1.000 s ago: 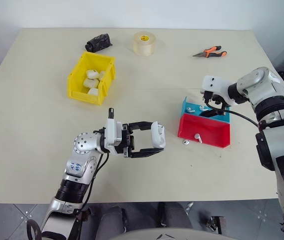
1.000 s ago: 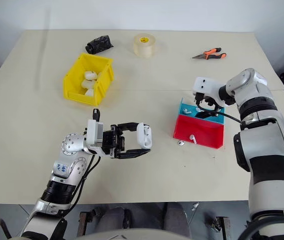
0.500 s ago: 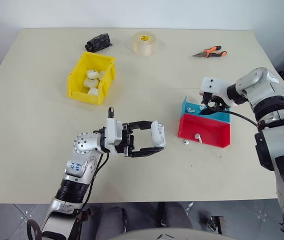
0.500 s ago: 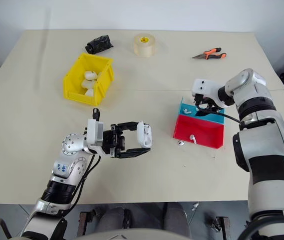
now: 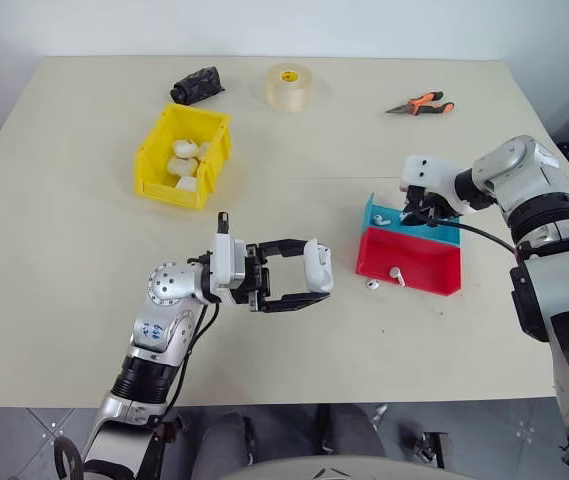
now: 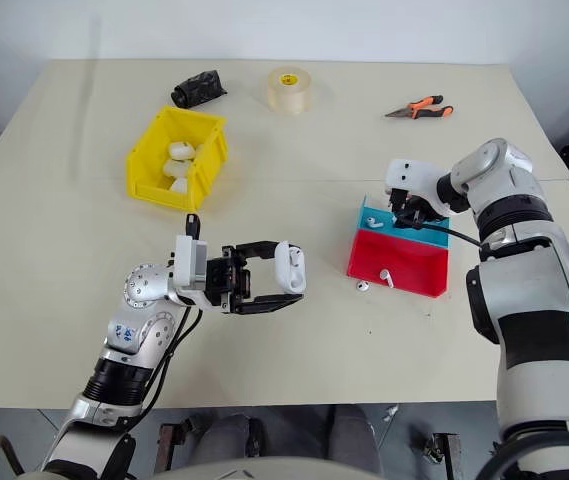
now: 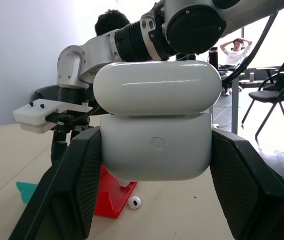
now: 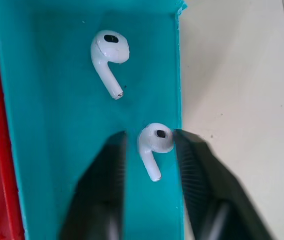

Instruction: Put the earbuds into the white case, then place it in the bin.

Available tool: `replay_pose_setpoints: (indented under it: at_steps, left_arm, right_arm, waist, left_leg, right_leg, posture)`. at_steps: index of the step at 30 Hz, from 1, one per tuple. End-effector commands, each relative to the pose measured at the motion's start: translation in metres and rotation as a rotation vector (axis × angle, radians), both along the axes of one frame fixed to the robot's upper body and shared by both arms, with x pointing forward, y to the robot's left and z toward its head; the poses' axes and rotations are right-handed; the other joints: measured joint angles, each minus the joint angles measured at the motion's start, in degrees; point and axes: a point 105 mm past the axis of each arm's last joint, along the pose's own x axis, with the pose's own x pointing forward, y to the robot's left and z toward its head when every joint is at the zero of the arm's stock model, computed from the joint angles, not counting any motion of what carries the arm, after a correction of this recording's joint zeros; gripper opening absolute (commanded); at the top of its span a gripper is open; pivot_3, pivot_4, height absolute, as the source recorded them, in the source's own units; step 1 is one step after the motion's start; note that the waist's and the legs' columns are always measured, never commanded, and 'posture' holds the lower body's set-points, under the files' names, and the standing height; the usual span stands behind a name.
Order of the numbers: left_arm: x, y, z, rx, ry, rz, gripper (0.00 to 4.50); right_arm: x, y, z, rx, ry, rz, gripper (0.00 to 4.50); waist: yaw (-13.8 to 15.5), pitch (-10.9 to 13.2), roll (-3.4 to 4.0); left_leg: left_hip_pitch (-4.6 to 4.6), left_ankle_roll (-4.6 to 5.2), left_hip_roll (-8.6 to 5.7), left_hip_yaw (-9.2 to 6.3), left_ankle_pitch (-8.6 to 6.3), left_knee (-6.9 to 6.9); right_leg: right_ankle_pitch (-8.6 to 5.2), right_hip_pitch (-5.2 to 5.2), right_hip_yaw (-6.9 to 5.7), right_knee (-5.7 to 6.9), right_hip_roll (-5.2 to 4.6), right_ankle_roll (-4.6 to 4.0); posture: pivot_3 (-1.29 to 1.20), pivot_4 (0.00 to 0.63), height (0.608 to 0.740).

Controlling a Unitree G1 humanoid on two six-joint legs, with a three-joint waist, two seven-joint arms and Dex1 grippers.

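**A:** Legend, please, largest item first

**B:** The table (image 5: 84, 300) carries everything. At its far left stands the bin (image 5: 154, 165), yellow, with several white cases lying inside. Right of centre sit two smaller trays touching each other: the red tray (image 5: 414, 262) nearer me, the blue tray (image 5: 442, 232) just behind it. Along the far edge lie a roll of tape (image 5: 290, 86), a black bundle (image 5: 197, 83) and orange-handled pliers (image 5: 421, 103)

**A:** And your own claws?

**B:** My left gripper (image 5: 309, 282) hangs above the table's near middle, level and pointing right, clamped on the white case (image 7: 156, 127); each finger presses one side of its lower body, and the lid stands open on top. My right gripper (image 8: 149, 150) points down into the blue tray, its fingers (image 8: 107, 170) a little apart, one on each side of an earbud

**A:** Where are the earbuds?

**B:** Two earbuds (image 8: 109, 52) lie on the blue tray's floor: one free, the other (image 8: 154, 142) between my right fingers, the finger on the tray-wall side close against it; I cannot tell whether it is gripped. One more earbud (image 5: 396, 273) lies in the red tray, and another (image 5: 371, 284) sits on the table just beside that tray's front wall
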Motion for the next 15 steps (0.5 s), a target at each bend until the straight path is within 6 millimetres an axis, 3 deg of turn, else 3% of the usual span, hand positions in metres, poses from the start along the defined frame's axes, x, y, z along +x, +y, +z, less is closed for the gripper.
replay_pose_setpoints:
  at_steps: [1,7,10,15]
  left_arm:
    - [-0.004,-0.001,0.009,-0.020,-0.039,-0.011,2.81]
    - [-0.004,-0.001,0.009,-0.019,-0.038,-0.011,2.81]
    - [-0.003,-0.001,0.009,-0.019,-0.039,-0.010,2.81]
    - [-0.004,-0.001,0.009,-0.016,-0.040,-0.013,2.81]
  right_arm:
    - [-0.002,-0.009,-0.003,-0.011,0.010,-0.032,1.08]
    - [-0.003,-0.010,-0.004,-0.014,0.019,-0.033,1.08]
    - [-0.004,-0.008,-0.004,-0.002,0.027,-0.022,0.59]
    - [0.001,-0.007,0.008,0.062,-0.039,-0.034,0.54]
  waist:
    - [0.0,0.0,0.00]
    - [0.0,0.0,0.00]
    - [0.0,0.0,0.00]
    - [0.0,0.0,0.00]
  left_leg:
    - [0.00,0.00,0.00,0.00,0.00,0.00]
    - [0.00,0.00,0.00,-0.01,0.00,0.00]
    - [0.00,0.00,0.00,-0.01,0.00,0.00]
    - [0.00,0.00,0.00,0.00,0.00,0.00]
  right_leg:
    - [0.00,0.00,0.00,0.00,0.00,0.00]
    - [0.00,0.01,0.00,0.00,0.00,0.00]
    - [0.00,0.01,0.00,0.00,0.00,0.00]
    - [0.00,0.01,0.00,0.00,0.00,0.00]
  posture:
    - [0.00,0.150,0.740]
    - [0.00,0.150,0.740]
    - [0.00,0.150,0.740]
    - [0.00,0.150,0.740]
